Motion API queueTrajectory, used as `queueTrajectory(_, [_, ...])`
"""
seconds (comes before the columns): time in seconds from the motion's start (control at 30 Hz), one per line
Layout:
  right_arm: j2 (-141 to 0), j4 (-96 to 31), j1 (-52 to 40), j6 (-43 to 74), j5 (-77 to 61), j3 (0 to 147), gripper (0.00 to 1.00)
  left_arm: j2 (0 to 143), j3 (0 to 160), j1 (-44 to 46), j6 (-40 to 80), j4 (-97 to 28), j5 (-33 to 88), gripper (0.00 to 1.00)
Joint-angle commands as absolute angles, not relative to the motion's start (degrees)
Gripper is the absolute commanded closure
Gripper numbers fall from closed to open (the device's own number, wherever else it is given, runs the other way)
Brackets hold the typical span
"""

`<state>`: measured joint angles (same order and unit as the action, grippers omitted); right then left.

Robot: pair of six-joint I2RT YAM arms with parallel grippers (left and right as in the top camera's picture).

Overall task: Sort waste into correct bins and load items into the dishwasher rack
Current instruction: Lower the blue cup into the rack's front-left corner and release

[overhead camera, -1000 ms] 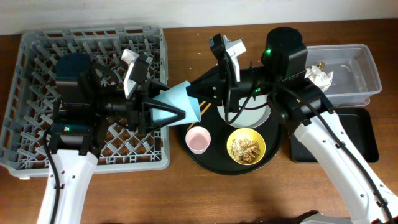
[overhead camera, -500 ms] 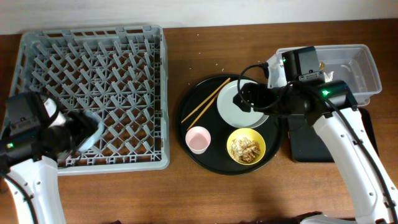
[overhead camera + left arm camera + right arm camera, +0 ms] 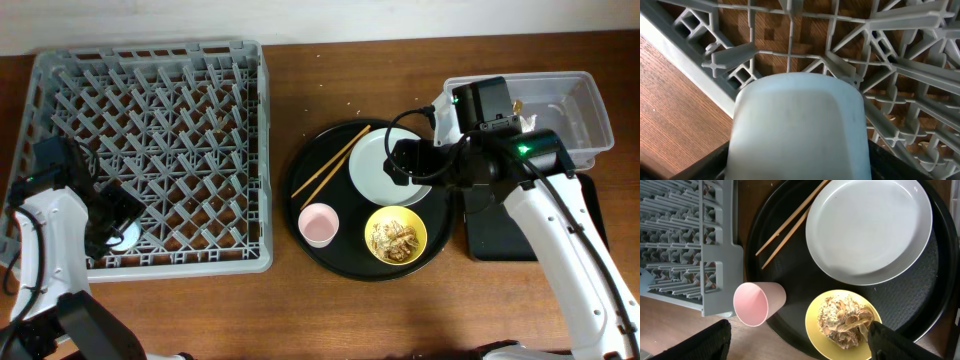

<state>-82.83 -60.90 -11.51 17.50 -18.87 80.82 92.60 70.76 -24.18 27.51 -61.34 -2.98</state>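
Observation:
A light-blue cup (image 3: 797, 125), upside down, sits among the pegs near the middle of the dishwasher rack's front edge. My left gripper (image 3: 799, 165) is around it, with a dark finger against each side. My right gripper (image 3: 800, 342) hangs open above the round tray, nothing between its fingers (image 3: 715, 340). Below it are the pink cup (image 3: 759, 304), the yellow bowl (image 3: 820, 330) of brown food scraps (image 3: 845, 320), the grey-white plate (image 3: 869, 230) and the chopsticks (image 3: 790, 225). A white napkin (image 3: 527, 122) lies in the clear tub (image 3: 580, 110).
The pink cup, bowl, plate and chopsticks rest on a round black tray (image 3: 300, 190) just right of the rack. A black rectangular tray (image 3: 590, 215) lies in front of the clear tub, partly under my right arm. Crumbs dot the table behind the round tray.
My left arm carried the light-blue cup from the table's middle to near the middle of the rack's front edge and lowered it. My right gripper opened and drew back over the round tray.

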Motion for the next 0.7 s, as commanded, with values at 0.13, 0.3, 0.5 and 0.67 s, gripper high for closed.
queueTrajectory(0.13, [-82.02,-61.14,-11.62,16.71,-18.13,81.01,0.11,92.9,70.91,-25.28,27.86,-63.68,-2.5,0.5])
queueTrajectory(0.3, [-82.02,-61.17,-11.62,16.73,-18.15,81.01,0.11,92.9,70.91,-28.56,27.86,-64.9,-0.75,0.41])
queueTrajectory(0.5, [-82.02,-61.21,-11.62,16.71,-18.15,81.01,0.11,92.9,70.91,-33.8,30.44,-63.75,8.84,0.32])
queueTrajectory(0.67, [-82.02,-61.34,-11.62,16.71,-18.15,81.01,0.12,92.9,70.85,-35.42,32.6,-62.15,15.55,0.29])
